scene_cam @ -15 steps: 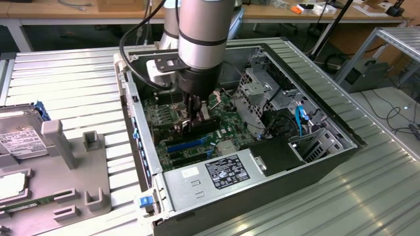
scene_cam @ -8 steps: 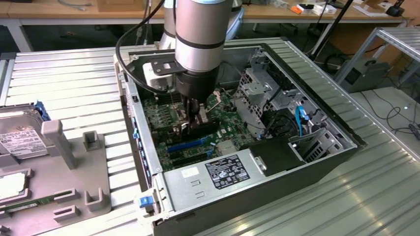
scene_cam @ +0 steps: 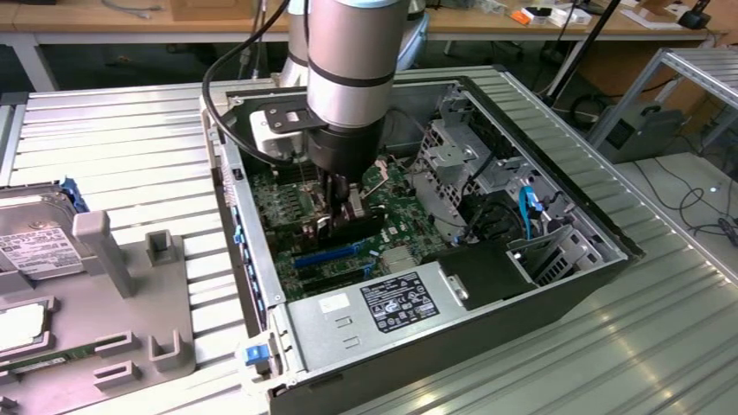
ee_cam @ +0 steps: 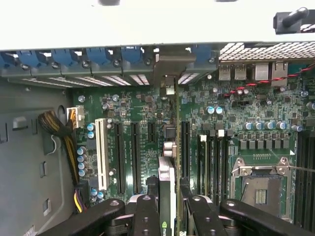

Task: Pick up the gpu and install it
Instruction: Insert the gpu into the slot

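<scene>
While the gripper (ee_cam: 169, 209) clamps the gpu (ee_cam: 170, 162) on edge, the card stands over the motherboard (ee_cam: 236, 123) inside the open computer case (scene_cam: 576, 220), its long axis running toward the rear slot brackets (ee_cam: 113, 56).

I see my arm (scene_cam: 346, 69) reaching down into the open computer case (scene_cam: 461, 285), its jaws holding the gpu (scene_cam: 355, 220) upright over the motherboard (scene_cam: 289, 203).

A ribbed silver metal work surface (scene_cam: 127, 138) is spreading across the scene. Behind it, long light wooden benches (scene_cam: 69, 22) are standing along the back, black cables (scene_cam: 697, 203) are trailing over the pale floor, and a grey metal frame (scene_cam: 692, 65) is standing at the exterior view's right.
</scene>
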{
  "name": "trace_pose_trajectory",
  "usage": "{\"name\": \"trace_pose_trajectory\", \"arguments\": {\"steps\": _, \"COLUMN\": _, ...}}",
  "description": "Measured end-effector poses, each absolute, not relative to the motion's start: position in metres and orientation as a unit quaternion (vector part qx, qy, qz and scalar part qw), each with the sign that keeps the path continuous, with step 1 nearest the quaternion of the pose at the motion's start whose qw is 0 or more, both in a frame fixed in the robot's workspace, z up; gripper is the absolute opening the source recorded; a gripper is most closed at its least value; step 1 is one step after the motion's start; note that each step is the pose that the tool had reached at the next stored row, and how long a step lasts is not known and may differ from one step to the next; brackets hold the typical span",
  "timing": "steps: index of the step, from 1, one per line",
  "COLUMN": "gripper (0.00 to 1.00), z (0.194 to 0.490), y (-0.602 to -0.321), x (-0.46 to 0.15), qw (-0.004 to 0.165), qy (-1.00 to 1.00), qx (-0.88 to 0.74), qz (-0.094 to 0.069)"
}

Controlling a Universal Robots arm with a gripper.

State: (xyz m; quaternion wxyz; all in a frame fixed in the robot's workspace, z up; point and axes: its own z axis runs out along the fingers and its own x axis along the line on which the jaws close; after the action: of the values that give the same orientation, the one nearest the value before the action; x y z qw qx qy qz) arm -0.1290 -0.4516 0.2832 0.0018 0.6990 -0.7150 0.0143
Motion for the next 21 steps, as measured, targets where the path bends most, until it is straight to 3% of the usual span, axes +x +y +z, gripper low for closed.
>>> {"name": "trace_pose_trajectory", "arguments": {"steps": 4, "gripper": 0.27, "z": 0.283, "y": -0.4516, "x": -0.129, "qw": 0.01, "qy": -0.715, "qx": 0.699, "qz": 0.007}}
{"name": "trace_pose_trajectory", "arguments": {"steps": 21, "gripper": 0.27, "z": 0.2736, "y": -0.4521, "x": -0.1289, "qw": 0.01, "qy": -0.715, "qx": 0.699, "qz": 0.007}}
